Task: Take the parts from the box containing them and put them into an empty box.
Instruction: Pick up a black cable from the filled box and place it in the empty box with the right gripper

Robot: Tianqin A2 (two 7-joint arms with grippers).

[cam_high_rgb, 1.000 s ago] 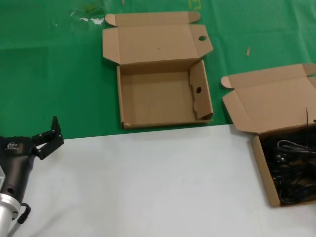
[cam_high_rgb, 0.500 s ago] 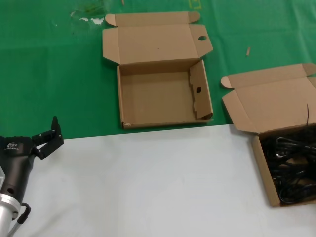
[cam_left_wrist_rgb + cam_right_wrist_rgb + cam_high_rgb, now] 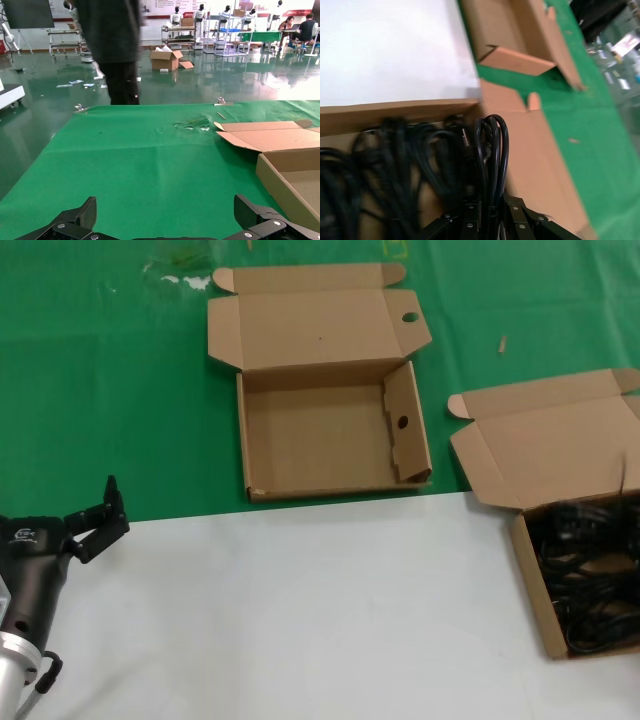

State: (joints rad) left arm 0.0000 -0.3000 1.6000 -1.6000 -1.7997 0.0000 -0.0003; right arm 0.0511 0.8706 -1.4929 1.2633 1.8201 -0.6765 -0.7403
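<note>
- Tabletop: pale grey sheet at the near side, green cloth over the far side.
- Shallow brown corrugated cardboard box with a round hole in one lid tab and one in a side wall: on the green cloth, centre of the head view, lid folded back flat; its floor is bare.
- Second brown cardboard box with a plain lid and small rounded ear tab: at the right edge of the head view, straddling the cloth and the grey sheet, lid open.
- Black glossy cable bundles: tangled heap filling this second box.
- Right gripper: over the cable box, seen only in the right wrist view. Its fingers are closed around one long narrow cable loop, which stands upright above the heap.
- Left gripper: parked at the near left, at the edge of the green cloth. Fingers spread wide, nothing between them.
</note>
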